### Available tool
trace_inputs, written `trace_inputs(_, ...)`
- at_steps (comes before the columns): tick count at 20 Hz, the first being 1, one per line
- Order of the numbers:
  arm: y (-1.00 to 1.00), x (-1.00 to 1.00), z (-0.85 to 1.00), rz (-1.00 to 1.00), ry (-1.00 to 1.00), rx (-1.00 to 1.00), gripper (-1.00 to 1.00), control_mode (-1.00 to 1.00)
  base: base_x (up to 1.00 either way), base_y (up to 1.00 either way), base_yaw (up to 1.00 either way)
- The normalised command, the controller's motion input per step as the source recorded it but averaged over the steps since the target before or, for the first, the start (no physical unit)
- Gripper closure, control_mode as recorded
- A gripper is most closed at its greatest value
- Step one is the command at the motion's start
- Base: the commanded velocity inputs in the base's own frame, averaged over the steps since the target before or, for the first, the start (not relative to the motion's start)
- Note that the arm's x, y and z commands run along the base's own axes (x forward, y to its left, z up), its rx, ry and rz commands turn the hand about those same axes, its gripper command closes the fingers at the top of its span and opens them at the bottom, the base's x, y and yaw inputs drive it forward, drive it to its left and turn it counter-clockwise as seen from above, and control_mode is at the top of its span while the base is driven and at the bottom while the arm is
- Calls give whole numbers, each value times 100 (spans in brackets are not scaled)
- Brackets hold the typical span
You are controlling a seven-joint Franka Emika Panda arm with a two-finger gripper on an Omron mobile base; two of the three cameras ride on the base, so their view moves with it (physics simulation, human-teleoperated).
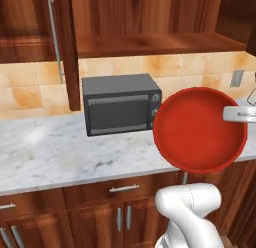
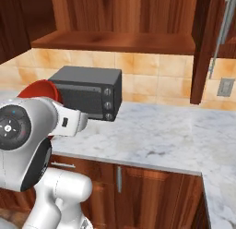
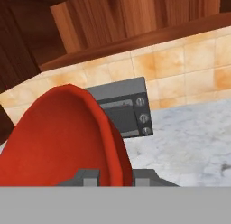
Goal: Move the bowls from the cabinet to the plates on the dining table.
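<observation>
A dark toaster oven sits mid-frame on the marble counter. Tan tiled backsplash behind, wooden drawer fronts along the bottom.

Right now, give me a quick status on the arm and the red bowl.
Gripper shut on red bowl, fingers pinching its rim. Bowl held tilted, off the marble counter. Toaster oven close behind; nothing blocking.

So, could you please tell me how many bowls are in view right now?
1: the red bowl, held on its side by its rim in the jaws, in front of the toaster oven. Another may be hidden.
</observation>
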Motion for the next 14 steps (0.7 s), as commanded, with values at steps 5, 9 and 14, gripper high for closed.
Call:
trace_inputs(5,0,0,0,0,0,0,100,100,-26,57,13)
trace_inputs(9,0,0,0,0,0,0,100,100,-30,29,19)
trace_inputs(14,0,0,0,0,0,0,100,100,-44,16,28)
